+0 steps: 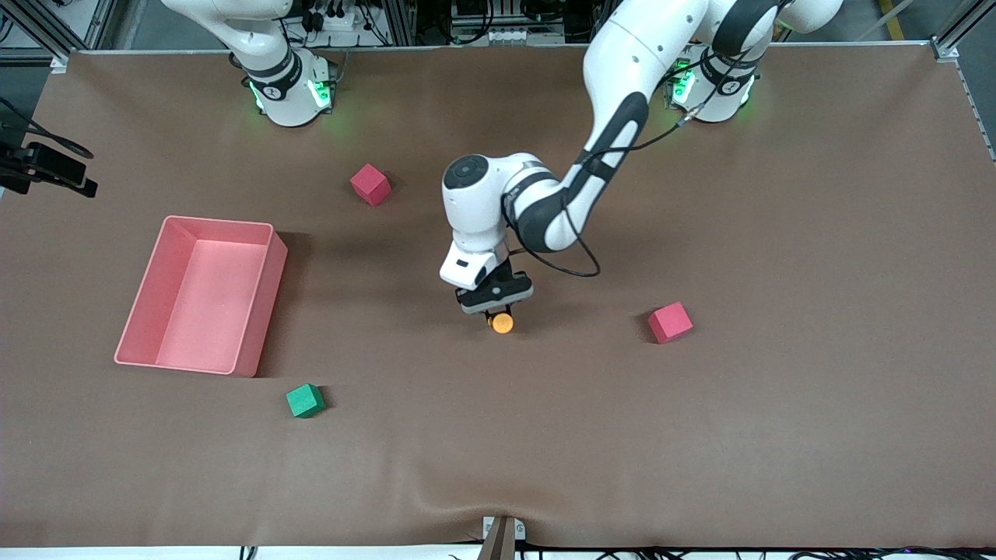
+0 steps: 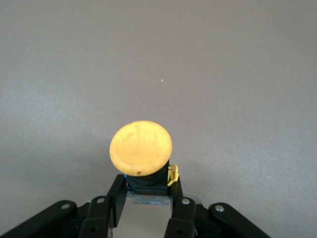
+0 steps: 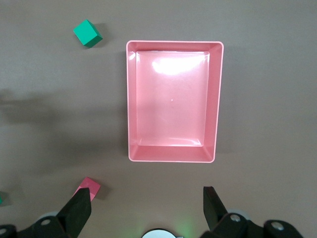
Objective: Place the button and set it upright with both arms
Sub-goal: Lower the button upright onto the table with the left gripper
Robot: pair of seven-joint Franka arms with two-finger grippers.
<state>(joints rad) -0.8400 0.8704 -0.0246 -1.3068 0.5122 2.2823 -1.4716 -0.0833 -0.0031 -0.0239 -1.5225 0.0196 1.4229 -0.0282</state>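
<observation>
Front view has the left arm (image 1: 615, 117) reaching to mid-table, its left gripper (image 1: 498, 307) clenched on the button (image 1: 503, 323), low over the mat, between the cubes; right gripper (image 3: 148, 210) hangs released above the pink bin (image 3: 218, 99), waiting. Button looks light, rigid plastic with a slick cap, so the blocky black body is probably the spot to pinch

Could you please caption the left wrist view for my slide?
Left gripper fingers shut on the button's black body, orange cap facing the camera.
</observation>
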